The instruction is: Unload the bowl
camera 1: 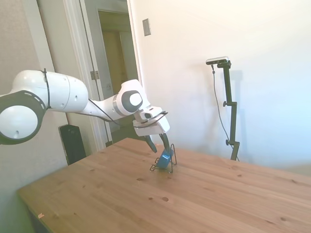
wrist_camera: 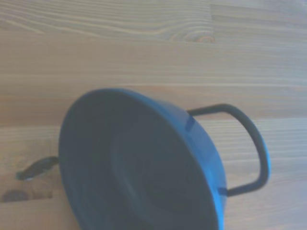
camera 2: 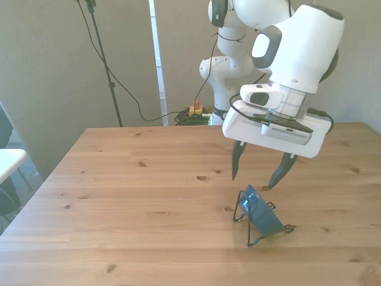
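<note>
Fingers (camera 2: 282, 171) spread wide, we hover our gripper (camera 2: 257, 175) just above the blue bowl (camera 2: 262, 215), which leans tilted in the black wire rack (camera 2: 243, 205) on the bench (camera 2: 119, 196).

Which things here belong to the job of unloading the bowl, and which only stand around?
Belong to the job:
- blue bowl, tilted in the rack
- black wire rack holding it
- gripper, open above the bowl

Only around:
- wooden table
- doorway
- cables behind the table
</note>
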Controlling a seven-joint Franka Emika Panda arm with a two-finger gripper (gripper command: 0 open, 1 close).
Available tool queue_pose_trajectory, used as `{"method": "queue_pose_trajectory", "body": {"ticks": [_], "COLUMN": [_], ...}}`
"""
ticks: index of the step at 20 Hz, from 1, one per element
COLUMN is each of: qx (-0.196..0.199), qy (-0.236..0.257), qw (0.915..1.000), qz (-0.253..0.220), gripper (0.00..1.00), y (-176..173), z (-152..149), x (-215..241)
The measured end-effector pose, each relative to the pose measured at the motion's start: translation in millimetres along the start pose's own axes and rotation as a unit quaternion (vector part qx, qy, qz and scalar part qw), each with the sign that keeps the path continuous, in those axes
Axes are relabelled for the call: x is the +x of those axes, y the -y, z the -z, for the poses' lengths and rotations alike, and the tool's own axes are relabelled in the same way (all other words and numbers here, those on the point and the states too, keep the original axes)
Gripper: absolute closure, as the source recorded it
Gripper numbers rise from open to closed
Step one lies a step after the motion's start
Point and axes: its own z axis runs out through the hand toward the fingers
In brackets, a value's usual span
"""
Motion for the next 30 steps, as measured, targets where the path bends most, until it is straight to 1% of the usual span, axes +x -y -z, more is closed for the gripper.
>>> {"method": "queue_pose_trajectory", "body": {"ticks": [7,17,20,25,26,30], "qx": [-0.016,-0.025,-0.029,-0.045,-0.047,-0.054], "qy": [-0.026,-0.033,-0.034,-0.039,-0.039,-0.037], "qw": [0.9995,0.9991,0.999,0.9982,0.9981,0.9979], "qz": [-0.005,0.0,0.001,-0.003,-0.003,-0.004], "gripper": [0.0,0.0,0.0,0.0,1.0,1.0], "y": [26.2,55.4,59.3,53.9,53.2,51.7], "z": [4.7,-2.3,0.1,-6.0,-6.9,-10.8], "x": [3.3,-7.5,-10.6,-4.8,-4.2,-4.0]}}
